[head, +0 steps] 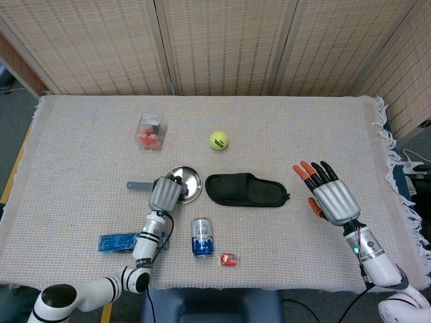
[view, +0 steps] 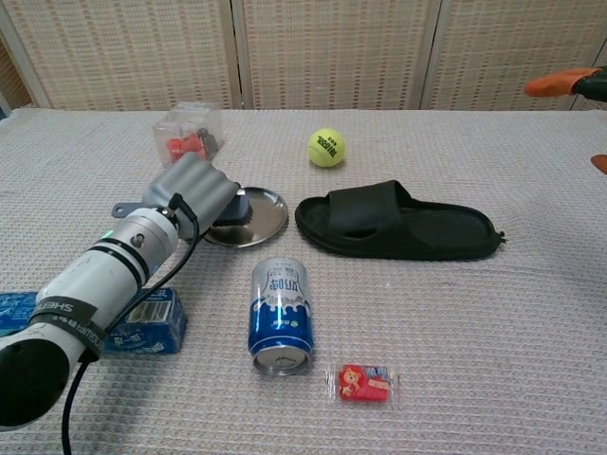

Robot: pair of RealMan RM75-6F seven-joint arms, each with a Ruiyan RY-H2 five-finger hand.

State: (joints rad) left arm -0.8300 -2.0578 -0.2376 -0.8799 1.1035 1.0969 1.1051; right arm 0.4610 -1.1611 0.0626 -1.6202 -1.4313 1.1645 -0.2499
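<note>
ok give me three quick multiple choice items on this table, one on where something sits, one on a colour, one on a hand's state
1. The tennis ball lies
A. beyond the black slipper, toward the screen
B. inside the metal dish
C. on the blue can

2. The small packet beside the can is
A. green
B. red
C. white

3. The right hand is
A. gripping the slipper
B. open, fingers spread, holding nothing
C. pressed on the ball

Answers: 1 A, it sits apart behind the slipper; 2 B, the chest view shows a red wrapper; 3 B, it hovers clear of everything.

Grey ribbed left hand [view: 194,186], white-black arms, black cable; right hand [head: 332,196] orange-tipped.
</note>
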